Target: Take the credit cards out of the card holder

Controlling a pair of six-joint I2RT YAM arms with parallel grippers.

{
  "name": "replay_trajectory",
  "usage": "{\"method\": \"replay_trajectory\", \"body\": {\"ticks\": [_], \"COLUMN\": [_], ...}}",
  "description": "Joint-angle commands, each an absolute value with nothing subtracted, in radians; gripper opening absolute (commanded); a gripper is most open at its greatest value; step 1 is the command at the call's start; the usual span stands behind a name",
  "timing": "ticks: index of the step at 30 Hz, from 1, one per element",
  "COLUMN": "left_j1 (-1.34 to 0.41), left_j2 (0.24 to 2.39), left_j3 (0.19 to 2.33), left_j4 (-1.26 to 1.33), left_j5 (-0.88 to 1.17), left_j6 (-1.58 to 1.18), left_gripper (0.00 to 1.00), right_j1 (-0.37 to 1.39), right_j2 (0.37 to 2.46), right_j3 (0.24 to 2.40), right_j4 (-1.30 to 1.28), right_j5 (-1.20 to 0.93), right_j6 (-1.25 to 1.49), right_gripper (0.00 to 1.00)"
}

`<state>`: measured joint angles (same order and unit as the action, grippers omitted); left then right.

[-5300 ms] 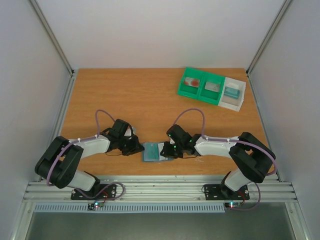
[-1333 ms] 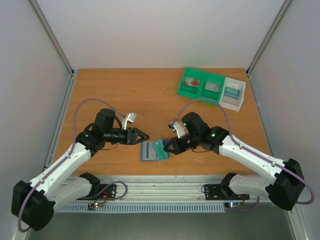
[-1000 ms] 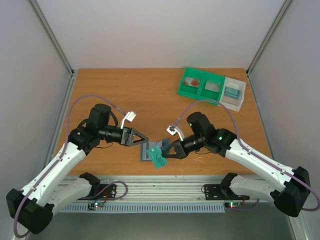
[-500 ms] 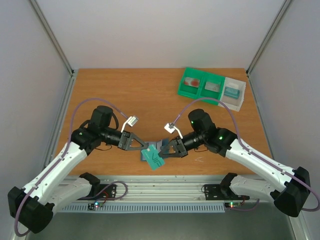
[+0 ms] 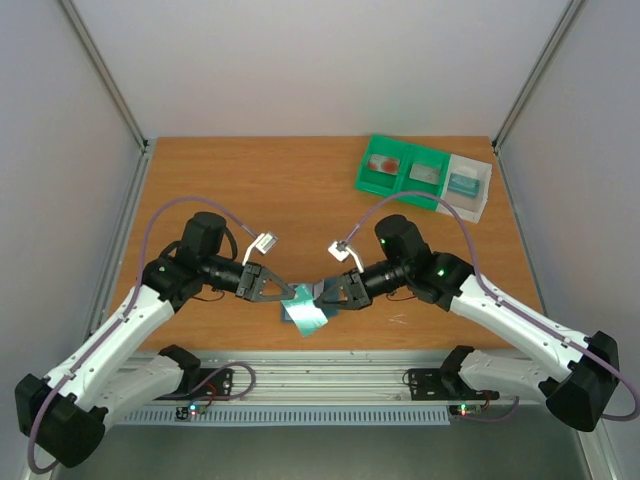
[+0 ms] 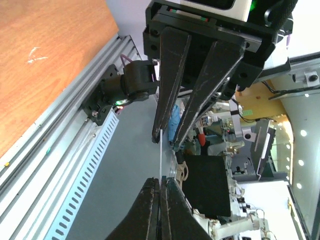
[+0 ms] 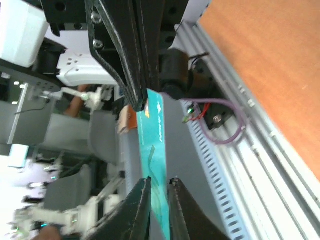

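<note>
Teal thin rectangular card [image 7: 156,140] with unreadable pale print, edge-on in left wrist view, is clamped by left gripper [image 6: 160,181] only, with right gripper [image 7: 158,182] open around it.

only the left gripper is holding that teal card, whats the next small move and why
Probably the right gripper should draw back from the card. Only the left gripper pinches the teal card, so the left arm can carry it off. In the left wrist view the left fingers look firmly shut on the card's edge.
</note>
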<state>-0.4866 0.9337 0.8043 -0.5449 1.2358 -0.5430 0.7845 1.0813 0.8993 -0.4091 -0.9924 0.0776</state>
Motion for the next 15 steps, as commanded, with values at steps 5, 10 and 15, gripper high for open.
{"method": "replay_trajectory", "body": {"ticks": [5, 10, 15], "left_j1": [-0.491, -0.491, -0.491], "left_j2": [0.889, 0.881, 0.854], "left_j3": [0.806, 0.770, 0.767], "left_j4": [-0.417, -0.290, -0.226], "left_j5": [1.008, 0.859, 0.725], "left_j6": [-0.609, -0.733, -0.789], "left_gripper": [0.00, 0.01, 0.00], "right_j1": [0.780, 0.779, 0.779], "right_j2": [0.992, 0.936, 0.909], "right_j3": [0.927, 0.892, 0.870], "right_j4": [-0.470, -0.412, -0.354], "right_j5": [-0.604, -0.490, -0.417], "right_j6": [0.233, 0.356, 0.411], "right_gripper": [0.38, 0.49, 0.67]}}
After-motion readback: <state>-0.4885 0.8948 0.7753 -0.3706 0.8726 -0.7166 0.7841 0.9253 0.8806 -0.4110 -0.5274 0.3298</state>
